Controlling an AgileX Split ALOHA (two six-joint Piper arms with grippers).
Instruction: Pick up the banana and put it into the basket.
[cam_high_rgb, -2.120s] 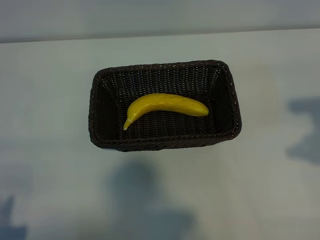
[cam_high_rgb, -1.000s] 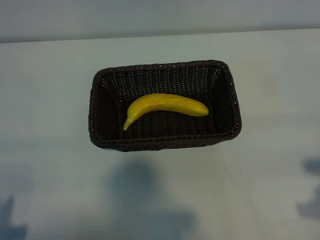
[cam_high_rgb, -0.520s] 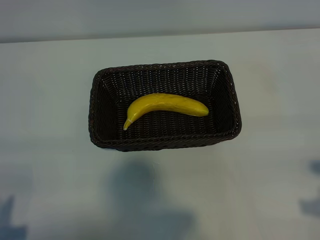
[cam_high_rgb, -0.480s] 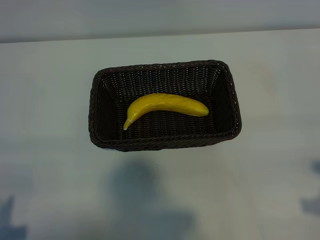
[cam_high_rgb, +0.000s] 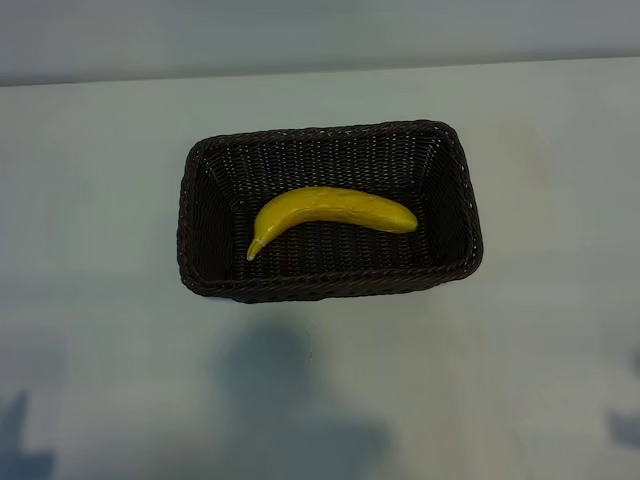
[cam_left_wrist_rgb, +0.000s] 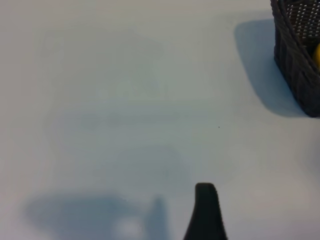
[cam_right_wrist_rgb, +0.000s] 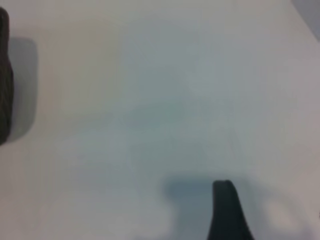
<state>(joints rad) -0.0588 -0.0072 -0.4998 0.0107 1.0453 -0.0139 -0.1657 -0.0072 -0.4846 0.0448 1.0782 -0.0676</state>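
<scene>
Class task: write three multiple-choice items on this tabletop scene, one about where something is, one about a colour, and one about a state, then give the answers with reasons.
1. Where does the smooth yellow curved banana lie?
A. On the pale table beside the basket
B. Inside the dark brown woven wicker basket
C. Balanced across the basket rim

2. What colour is the basket?
A. Dark brown
B. White
C. Red

3. What is the banana's state?
A. Held in a gripper
B. Hanging in the air
C. Resting free on the basket floor

Answers:
1 B, the basket walls surround it on all sides.
2 A, its weave looks dark brown in the exterior view.
3 C, it lies flat and no gripper is near it.
</scene>
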